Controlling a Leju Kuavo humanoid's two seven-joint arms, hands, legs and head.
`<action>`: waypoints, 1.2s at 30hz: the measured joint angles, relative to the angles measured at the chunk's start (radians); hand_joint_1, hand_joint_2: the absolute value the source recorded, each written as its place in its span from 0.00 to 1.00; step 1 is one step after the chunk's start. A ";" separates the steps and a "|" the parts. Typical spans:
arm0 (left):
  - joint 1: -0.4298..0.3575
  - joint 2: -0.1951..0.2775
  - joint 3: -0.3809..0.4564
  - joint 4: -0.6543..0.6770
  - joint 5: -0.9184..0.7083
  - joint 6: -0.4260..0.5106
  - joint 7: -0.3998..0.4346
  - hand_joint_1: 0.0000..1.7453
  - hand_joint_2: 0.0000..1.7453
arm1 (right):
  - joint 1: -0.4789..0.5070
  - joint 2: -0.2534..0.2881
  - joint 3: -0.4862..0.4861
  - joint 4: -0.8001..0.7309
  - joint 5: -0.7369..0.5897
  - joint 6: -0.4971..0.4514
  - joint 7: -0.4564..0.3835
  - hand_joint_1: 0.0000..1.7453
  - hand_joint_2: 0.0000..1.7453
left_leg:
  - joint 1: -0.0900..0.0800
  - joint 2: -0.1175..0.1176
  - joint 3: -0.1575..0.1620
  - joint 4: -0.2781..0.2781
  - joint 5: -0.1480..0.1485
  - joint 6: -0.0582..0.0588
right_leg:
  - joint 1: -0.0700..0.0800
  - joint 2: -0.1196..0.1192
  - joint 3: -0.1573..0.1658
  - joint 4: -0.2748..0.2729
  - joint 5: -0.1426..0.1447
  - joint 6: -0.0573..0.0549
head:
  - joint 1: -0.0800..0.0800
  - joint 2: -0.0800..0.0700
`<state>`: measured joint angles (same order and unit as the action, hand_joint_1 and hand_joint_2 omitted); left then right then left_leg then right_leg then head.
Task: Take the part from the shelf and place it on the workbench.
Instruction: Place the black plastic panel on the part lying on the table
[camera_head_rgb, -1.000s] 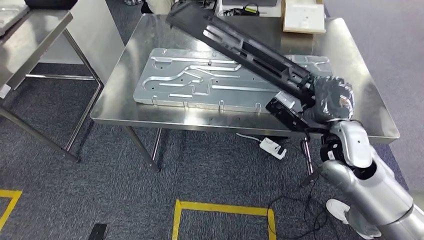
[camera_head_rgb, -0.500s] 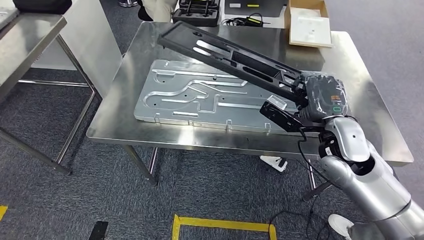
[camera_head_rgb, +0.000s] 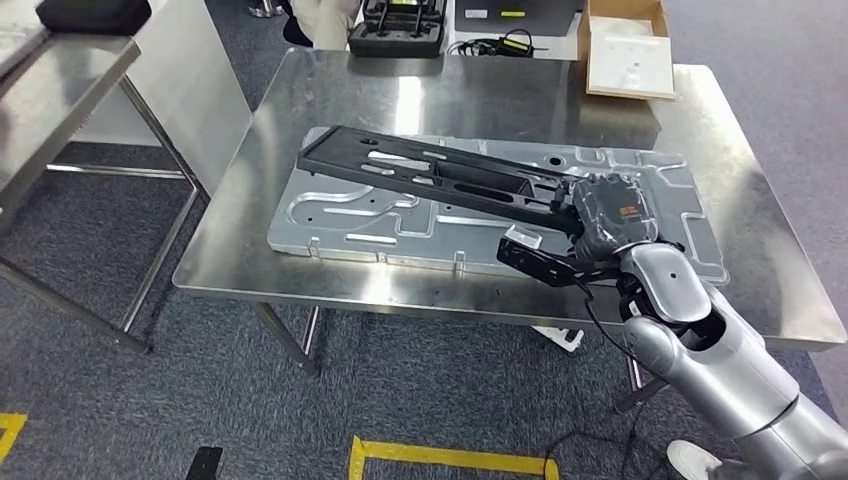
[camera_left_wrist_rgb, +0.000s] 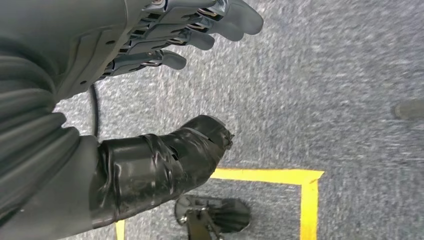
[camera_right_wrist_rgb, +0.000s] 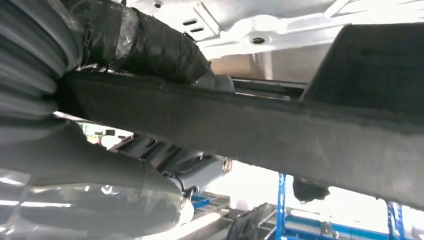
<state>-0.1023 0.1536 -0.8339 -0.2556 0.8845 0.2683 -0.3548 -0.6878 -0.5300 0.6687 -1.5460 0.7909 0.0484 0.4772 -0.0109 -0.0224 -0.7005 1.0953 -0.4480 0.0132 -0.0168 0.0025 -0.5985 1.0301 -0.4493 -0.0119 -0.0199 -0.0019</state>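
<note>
A long black slotted part (camera_head_rgb: 440, 178) lies low over the silver moulded panel (camera_head_rgb: 340, 215) on the steel workbench (camera_head_rgb: 470, 95). My right hand (camera_head_rgb: 608, 212) grips the part's near end at the bench's front right; its far end reaches toward the bench's left side. Whether the far end touches the panel I cannot tell. In the right wrist view the black part (camera_right_wrist_rgb: 280, 130) crosses the frame, with my taped thumb (camera_right_wrist_rgb: 150, 47) above it and the silver panel (camera_right_wrist_rgb: 280, 25) behind. My left hand (camera_left_wrist_rgb: 165, 60) hangs over the grey carpet, fingers apart, holding nothing.
A cardboard box (camera_head_rgb: 628, 55) sits at the bench's far right corner. A black case (camera_head_rgb: 402, 25) and cables (camera_head_rgb: 505, 42) lie along the far edge. A second steel table (camera_head_rgb: 60, 90) stands to the left. Yellow floor tape (camera_head_rgb: 450, 455) marks the carpet below.
My right hand has lowered the black part from a steep tilt to nearly flat over the panel. The view has also shifted as my body moved.
</note>
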 joint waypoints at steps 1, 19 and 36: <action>-0.001 0.000 0.000 0.000 0.000 0.001 0.000 0.00 1.00 | 0.000 0.003 0.003 0.004 0.000 0.001 -0.002 1.00 1.00 | 0.004 0.003 -0.025 0.055 -0.028 -0.008 | 0.000 -0.002 0.002 -0.002 0.000 -0.002 | -0.002 0.000; 0.003 0.001 -0.001 0.000 -0.004 -0.014 -0.010 0.00 1.00 | 0.060 -0.022 0.031 0.103 0.034 0.038 0.039 1.00 1.00 | 0.020 0.012 0.060 -0.069 0.015 0.021 | -0.009 -0.003 -0.134 0.283 -0.135 0.047 | -0.003 0.000; 0.006 -0.001 -0.005 0.000 -0.004 -0.004 -0.040 0.00 1.00 | 0.120 -0.089 -0.015 0.137 0.056 0.015 0.129 1.00 1.00 | 0.016 0.015 -0.042 0.179 -0.087 -0.027 | -0.001 -0.001 -0.014 0.007 0.008 -0.002 | -0.008 0.000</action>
<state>-0.0960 0.1531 -0.8389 -0.2556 0.8804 0.2640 -0.3945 -0.5676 -0.6187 0.6538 -1.4089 0.8469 0.0633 0.6058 0.0054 -0.0070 -0.7422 1.2746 -0.5346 -0.0138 -0.0178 0.0011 -0.6127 1.0372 -0.4416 -0.0141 -0.0281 -0.0019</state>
